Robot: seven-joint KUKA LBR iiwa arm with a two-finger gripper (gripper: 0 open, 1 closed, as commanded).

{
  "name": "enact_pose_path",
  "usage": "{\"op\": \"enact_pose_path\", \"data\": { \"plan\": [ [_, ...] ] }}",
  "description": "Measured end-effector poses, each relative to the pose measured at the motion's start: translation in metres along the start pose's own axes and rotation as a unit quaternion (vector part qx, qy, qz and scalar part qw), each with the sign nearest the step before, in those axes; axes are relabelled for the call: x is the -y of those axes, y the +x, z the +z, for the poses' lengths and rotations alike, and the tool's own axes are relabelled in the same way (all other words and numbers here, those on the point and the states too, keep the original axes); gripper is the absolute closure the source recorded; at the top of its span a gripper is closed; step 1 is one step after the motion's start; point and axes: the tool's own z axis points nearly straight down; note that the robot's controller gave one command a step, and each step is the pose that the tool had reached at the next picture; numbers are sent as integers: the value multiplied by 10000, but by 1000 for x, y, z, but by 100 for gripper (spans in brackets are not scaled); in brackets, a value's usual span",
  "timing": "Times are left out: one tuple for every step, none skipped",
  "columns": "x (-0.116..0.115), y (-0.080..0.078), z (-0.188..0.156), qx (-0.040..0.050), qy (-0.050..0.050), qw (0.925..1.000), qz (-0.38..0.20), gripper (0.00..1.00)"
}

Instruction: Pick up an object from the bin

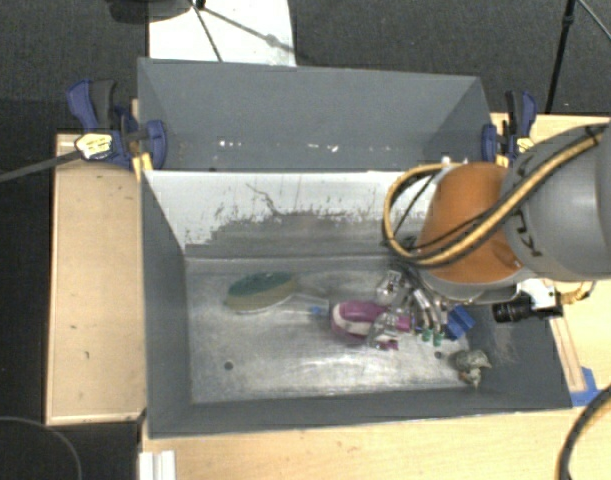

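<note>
End effector (409,306), purple-white object (355,317) beside, perhaps touching

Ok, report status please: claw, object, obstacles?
Claw low over purple-white thing, right of bin middle. Hold not confirmed. Grey lump, blue piece close by; green brush apart.

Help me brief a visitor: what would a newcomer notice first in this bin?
The arm's orange-covered wrist looms at the bin's right, its gripper low beside a purple-and-white object mid-floor. Left of it lies a green-headed brush; a small grey lump sits front right.
</note>
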Motion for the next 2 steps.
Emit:
{"op": "enact_pose_path", "data": {
  "plan": [
    [0, -1, -14, 5, -2, 10000, -13, 100],
    [-1, -3, -101, 22, -8, 10000, -44, 100]
  ]
}}
